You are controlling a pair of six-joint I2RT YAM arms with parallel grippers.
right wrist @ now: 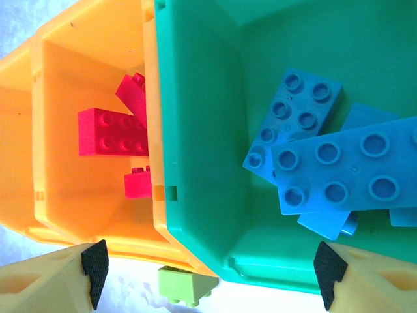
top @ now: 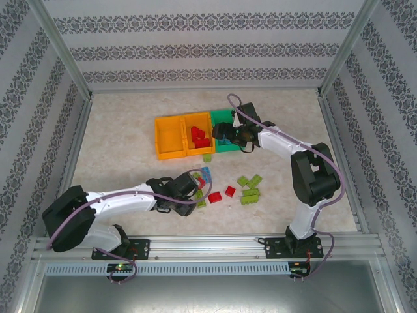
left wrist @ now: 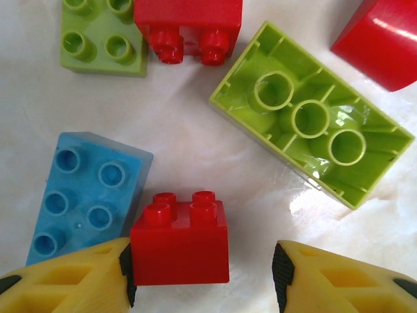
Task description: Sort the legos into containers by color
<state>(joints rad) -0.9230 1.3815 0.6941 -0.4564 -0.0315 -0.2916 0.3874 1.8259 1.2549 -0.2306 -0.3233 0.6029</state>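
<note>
Red lego (left wrist: 180,242) within left tool (left wrist: 205,274), touching one pad (left wrist: 127,274), not yet clenched, right tool (right wrist: 212,272) released above green bin (right wrist: 195,130)

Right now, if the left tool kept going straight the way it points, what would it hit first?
Probably the small red brick between the fingers of the left tool; depth is unclear, but nothing looks nearer.

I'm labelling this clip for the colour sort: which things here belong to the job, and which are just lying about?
Job: loose legos on the table; left orange bin; middle orange bin with red legos; green bin with blue legos.
Lying about: only fixtures: metal frame; patterned walls.
</note>
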